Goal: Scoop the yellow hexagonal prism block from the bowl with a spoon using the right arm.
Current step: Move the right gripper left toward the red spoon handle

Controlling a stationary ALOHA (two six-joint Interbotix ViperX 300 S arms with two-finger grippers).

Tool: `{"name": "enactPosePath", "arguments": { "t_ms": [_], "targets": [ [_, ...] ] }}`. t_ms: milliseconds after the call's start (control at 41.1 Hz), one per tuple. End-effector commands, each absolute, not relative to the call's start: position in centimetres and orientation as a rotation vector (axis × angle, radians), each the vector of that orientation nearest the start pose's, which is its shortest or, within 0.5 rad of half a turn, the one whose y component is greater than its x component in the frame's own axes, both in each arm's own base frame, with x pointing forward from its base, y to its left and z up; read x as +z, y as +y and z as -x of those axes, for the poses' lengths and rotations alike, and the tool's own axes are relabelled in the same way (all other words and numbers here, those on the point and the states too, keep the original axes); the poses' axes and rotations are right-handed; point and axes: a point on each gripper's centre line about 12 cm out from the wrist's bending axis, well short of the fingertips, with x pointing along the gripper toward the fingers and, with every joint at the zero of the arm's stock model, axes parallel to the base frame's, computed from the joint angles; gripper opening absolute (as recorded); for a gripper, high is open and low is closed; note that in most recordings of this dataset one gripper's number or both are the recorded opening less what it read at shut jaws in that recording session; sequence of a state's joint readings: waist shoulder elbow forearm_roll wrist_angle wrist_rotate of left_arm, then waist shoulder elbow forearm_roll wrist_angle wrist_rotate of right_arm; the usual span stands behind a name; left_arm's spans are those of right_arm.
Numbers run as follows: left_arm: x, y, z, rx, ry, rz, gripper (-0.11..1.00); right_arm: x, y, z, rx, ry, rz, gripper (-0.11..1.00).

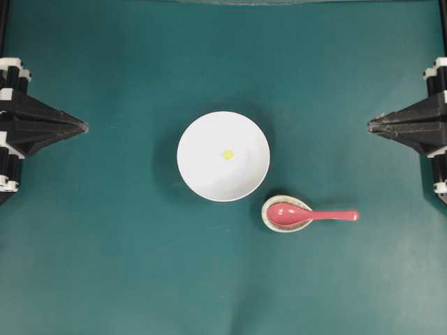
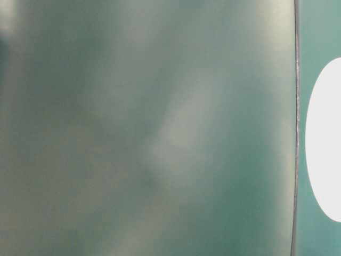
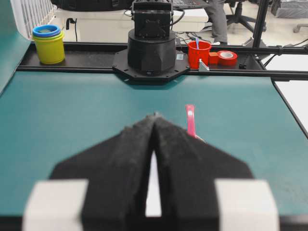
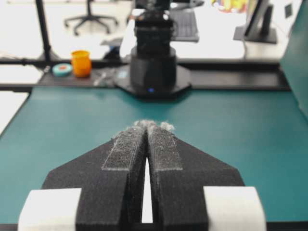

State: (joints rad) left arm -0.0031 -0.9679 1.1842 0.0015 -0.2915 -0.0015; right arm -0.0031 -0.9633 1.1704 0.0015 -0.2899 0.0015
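Tabletop point(image 1: 105, 265) from overhead: one flat teal mat, matte, evenly lit. I see the room only through the wrist cameras: a black rail along the far edge of the mat, bright floor beyond, office chair legs. On the rail in the left wrist view, a stack of yellow and blue cups point(image 3: 48, 43), a red cup point(image 3: 199, 53) and a red tape roll point(image 3: 227, 57). In the right wrist view, an orange cup point(image 4: 81, 63) and a teal tape roll point(image 4: 62, 70).

The bowl point(image 1: 202, 174) sits mid-mat, round, plain glossy white. The yellow hexagonal prism block point(image 1: 228, 154) lies inside it near the centre, tiny, bright, well clear of the wall.

Just beside the bowl's lower right rim is a small speckled egg-shaped spoon rest point(image 1: 268, 218). The spoon point(image 1: 307, 215), glossy pink-red, lies with its oval head in the rest and its short straight handle out to the right, on the mat.

Left hand point(image 1: 84, 127) parked at the left edge, black, wedge-shaped, tips pressed together, holding nothing. Right hand point(image 1: 371, 125) mirrored at the right edge, likewise closed tight and empty; its pads point(image 4: 124, 149) look fuzzy and frayed at the tips. Both are well apart from bowl and spoon.

Table-level view is blurred teal, with only a white curve at its right edge
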Motion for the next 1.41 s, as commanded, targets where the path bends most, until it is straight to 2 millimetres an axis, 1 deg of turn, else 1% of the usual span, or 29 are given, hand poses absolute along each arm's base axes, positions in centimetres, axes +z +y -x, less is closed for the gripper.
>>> {"name": "enactPosePath", "arguments": {
  "t_ms": [0,97,365,438,560,681,779,900,1095,1387],
  "targets": [
    [30.0,0.0,-20.0,0.001,-0.077,-0.009,-0.01,30.0,-0.2,-20.2,-0.008,-0.091,-0.007,-0.02],
    [30.1,0.0,-19.8,-0.001,-0.069,-0.009,-0.01,30.0,-0.1,-20.5,-0.007,-0.069,-0.012,-0.01],
    [30.2,0.0,-19.6,0.001,-0.071,-0.024,-0.01,30.2,-0.2,-20.5,-0.008,-0.077,-0.015,0.01],
    [30.1,0.0,-19.6,0.001,-0.061,-0.026,-0.01,30.1,-0.2,-20.5,-0.008,-0.072,-0.015,0.07],
    [30.0,0.0,-19.7,0.001,-0.052,-0.015,-0.01,29.9,-0.2,-20.6,-0.009,-0.061,-0.015,0.28],
    [30.0,0.0,-19.7,0.001,-0.052,-0.012,-0.01,29.7,-0.1,-20.6,-0.008,-0.043,-0.015,0.45],
    [29.9,0.0,-19.6,0.001,-0.049,-0.015,-0.01,29.3,-0.2,-20.8,-0.01,-0.028,-0.018,0.52],
    [29.8,0.0,-19.6,0.001,-0.043,-0.029,-0.01,28.6,-0.2,-21.2,-0.01,0.003,-0.026,0.54],
    [29.8,0.0,-19.7,0.001,-0.038,-0.031,-0.01,26.3,-0.1,-22.3,-0.01,0.061,-0.054,0.55],
    [29.4,0.0,-19.8,0.0,-0.021,-0.036,-0.01,21.9,1.5,-23.5,0.031,0.085,-0.095,0.55]
  ]
}}
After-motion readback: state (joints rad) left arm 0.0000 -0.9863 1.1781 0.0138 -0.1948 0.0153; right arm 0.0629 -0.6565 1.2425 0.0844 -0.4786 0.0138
